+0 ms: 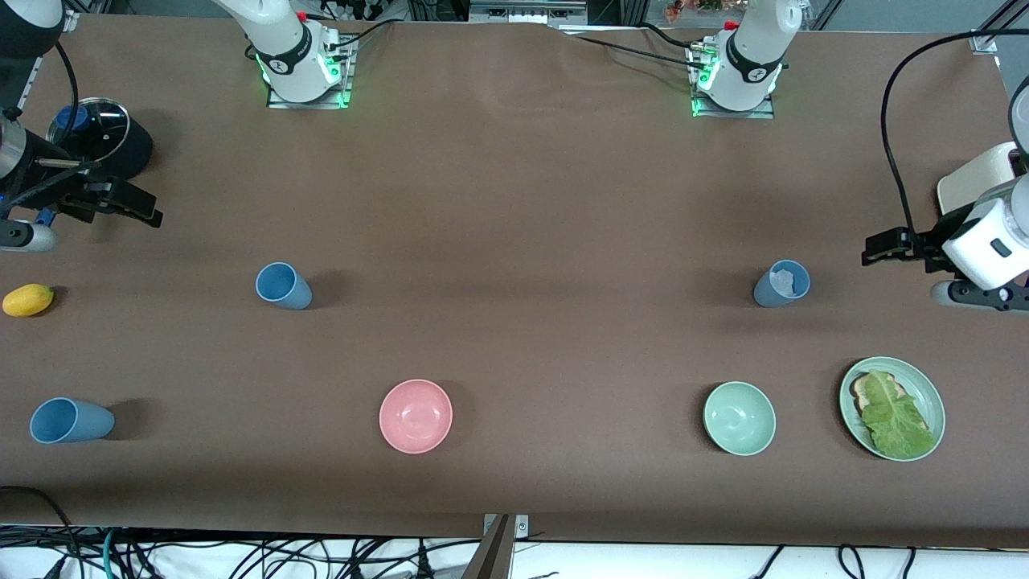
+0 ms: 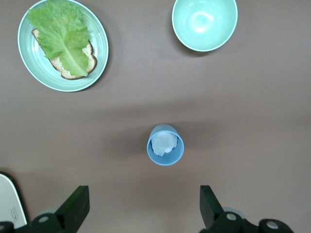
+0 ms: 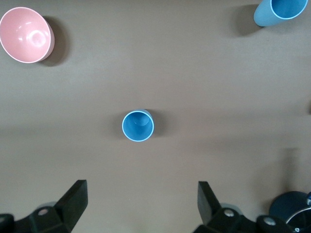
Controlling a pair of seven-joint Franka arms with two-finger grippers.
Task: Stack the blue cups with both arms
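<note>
A: Start at the right arm's end of the surface (image 1: pixel 514 201). What stands there?

B: The right tool (image 1: pixel 133 207) hangs over that end with its fingers spread wide and nothing between them. Beside it is a dark pot with a glass lid (image 1: pixel 100 141), and nearer the front camera than the pot lies a yellow lemon (image 1: pixel 28 299). Nearest the camera at that end is one blue cup (image 1: pixel 68 420), standing upright.

A: And the next cup?

B: A brighter blue cup (image 1: pixel 283 285) stands upright, toward the middle from the lemon; in the right wrist view it sits between the spread fingers' line, well apart from them. A pink bowl (image 1: pixel 416 416) is nearer the camera than that cup.

A: Toward the left arm's end?

B: A pale green bowl (image 1: pixel 739 418), then a greyer blue cup (image 1: pixel 781 283) farther from the camera, upright, with something crumpled and whitish inside. A green plate (image 1: pixel 932 398) carries toast topped with a lettuce leaf (image 1: pixel 894 414).

A: The left tool?

B: The left tool (image 1: pixel 880 248) hovers over the surface beside the greyer cup, fingers apart, gripping nothing.
</note>
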